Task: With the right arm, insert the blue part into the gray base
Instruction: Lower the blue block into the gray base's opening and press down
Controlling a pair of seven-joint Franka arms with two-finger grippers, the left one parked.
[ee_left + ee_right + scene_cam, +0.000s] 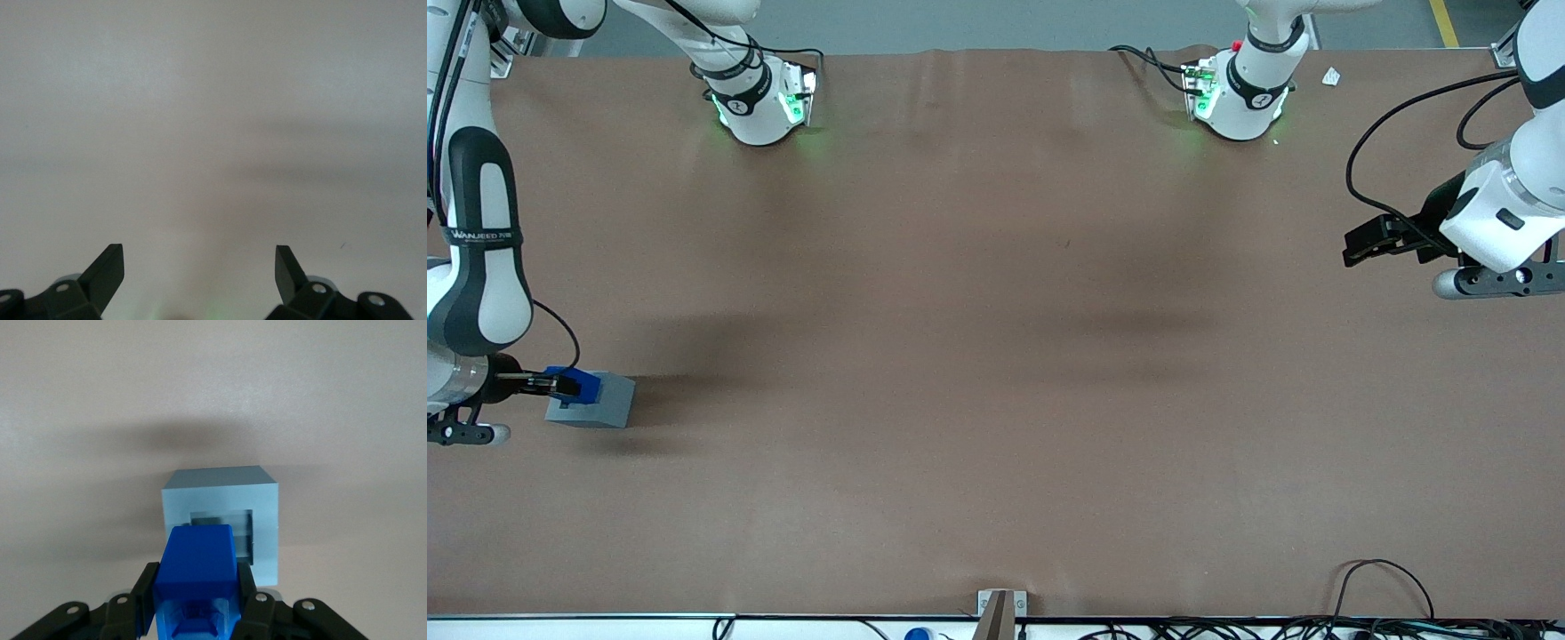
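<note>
Blue part [197, 559] clamped in the claw [197, 603], over the gray base [220, 520] recess.

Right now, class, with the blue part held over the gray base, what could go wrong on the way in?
1. The gripper is shut on the blue part, which covers only part of the recess in the gray base; pushing in now might catch the rim.
2. The base rests loose on the table, so an off-centre push may slide or tip it.
</note>
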